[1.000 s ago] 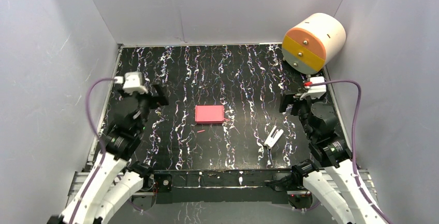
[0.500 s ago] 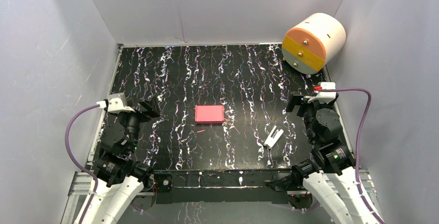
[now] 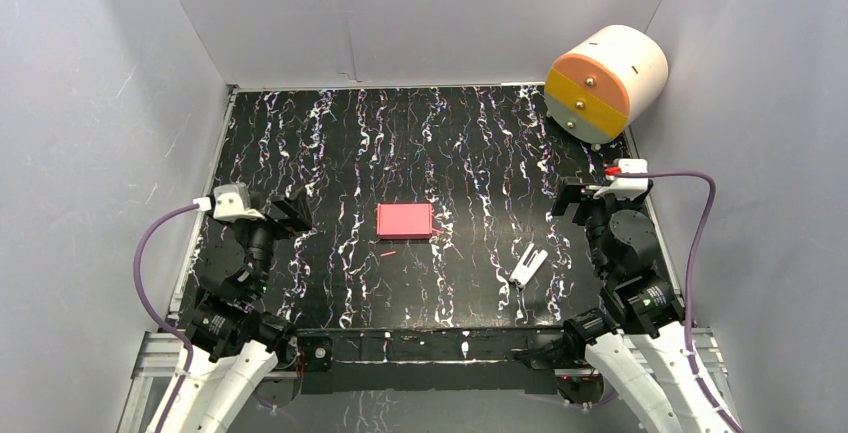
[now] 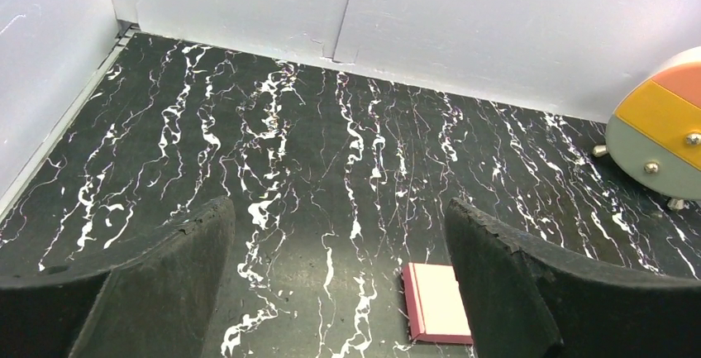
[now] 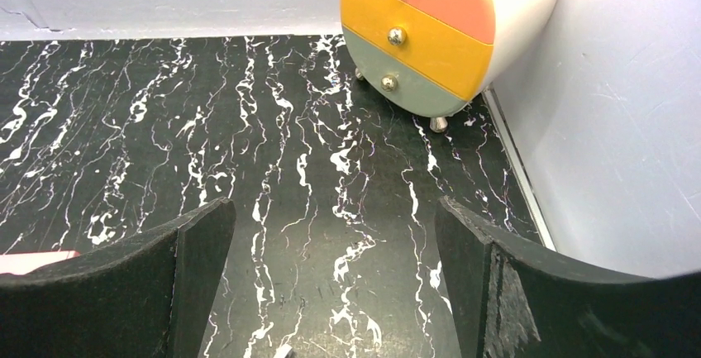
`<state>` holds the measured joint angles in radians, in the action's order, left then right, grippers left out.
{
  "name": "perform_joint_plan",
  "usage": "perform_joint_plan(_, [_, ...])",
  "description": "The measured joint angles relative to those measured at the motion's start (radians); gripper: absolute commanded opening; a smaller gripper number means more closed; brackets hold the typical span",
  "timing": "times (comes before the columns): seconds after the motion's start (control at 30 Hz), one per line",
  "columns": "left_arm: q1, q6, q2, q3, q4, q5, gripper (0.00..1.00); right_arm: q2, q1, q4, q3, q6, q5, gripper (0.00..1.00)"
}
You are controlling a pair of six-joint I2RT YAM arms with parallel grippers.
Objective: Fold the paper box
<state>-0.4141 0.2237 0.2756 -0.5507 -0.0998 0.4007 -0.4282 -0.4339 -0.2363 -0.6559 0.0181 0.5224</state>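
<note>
The paper box [image 3: 405, 220] is a small, shallow pink-red rectangle lying flat near the middle of the black marbled table [image 3: 420, 143]. My left gripper [image 3: 289, 214] hovers at the table's left side, well left of the box, open and empty. In the left wrist view the box [image 4: 438, 298] lies partly behind the right finger [image 4: 512, 284], with the left gripper [image 4: 339, 209] wide open over bare table. My right gripper [image 3: 566, 198] is at the right side, open and empty. In the right wrist view the right gripper [image 5: 335, 207] holds nothing, and a pink sliver of the box [image 5: 33, 260] shows past the left finger.
A big white cylinder with an orange, yellow and grey front [image 3: 605, 83] stands at the back right corner, also seen as the cylinder [image 5: 438, 27]. A small white clip-like piece [image 3: 528, 266] lies right of the box. A thin red scrap [image 3: 388, 252] lies just before the box. Grey walls enclose the table.
A second ago both arms reached further in; the left gripper has since drawn back and left, the right slightly back and right. Both have hardly moved in the last half second. The box lies still.
</note>
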Motion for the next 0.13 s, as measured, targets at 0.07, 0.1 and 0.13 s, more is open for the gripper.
perform_joint_plan(0.07, [0.000, 0.000, 0.000, 0.000, 0.002, 0.000, 0.95, 0.000, 0.000, 0.003, 0.000, 0.000, -0.001, 0.99])
perform_joint_plan(0.1, [0.000, 0.001, 0.000, 0.000, 0.003, 0.000, 0.95, 0.000, 0.000, 0.003, 0.000, 0.000, -0.001, 0.99])
perform_joint_plan(0.13, [0.000, 0.001, 0.000, 0.000, 0.005, 0.000, 0.95, 0.000, 0.000, 0.003, 0.000, 0.000, -0.001, 0.99])
